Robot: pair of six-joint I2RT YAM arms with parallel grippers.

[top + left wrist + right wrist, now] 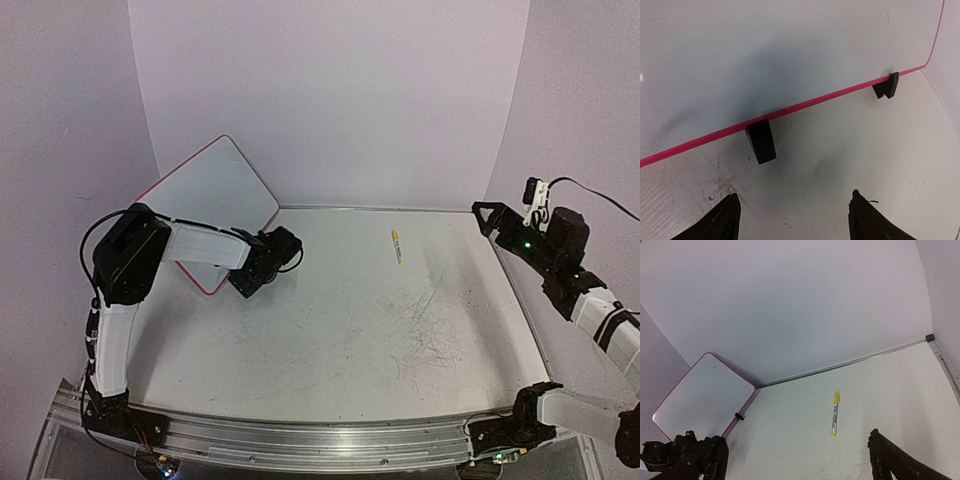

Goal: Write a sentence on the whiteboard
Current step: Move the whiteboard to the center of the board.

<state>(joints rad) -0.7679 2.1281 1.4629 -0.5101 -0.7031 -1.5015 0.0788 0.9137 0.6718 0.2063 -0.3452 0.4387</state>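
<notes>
Setup stage, nothing written yet: the large rounded red-edged whiteboard (215, 195) leans blank at far left, the left gripper (792, 212) gapes empty before its black clip foot (761, 141) (right gripper (795, 445) likewise wide, empty), so next comes fetching the thin yellow marker pen (834, 414).
</notes>
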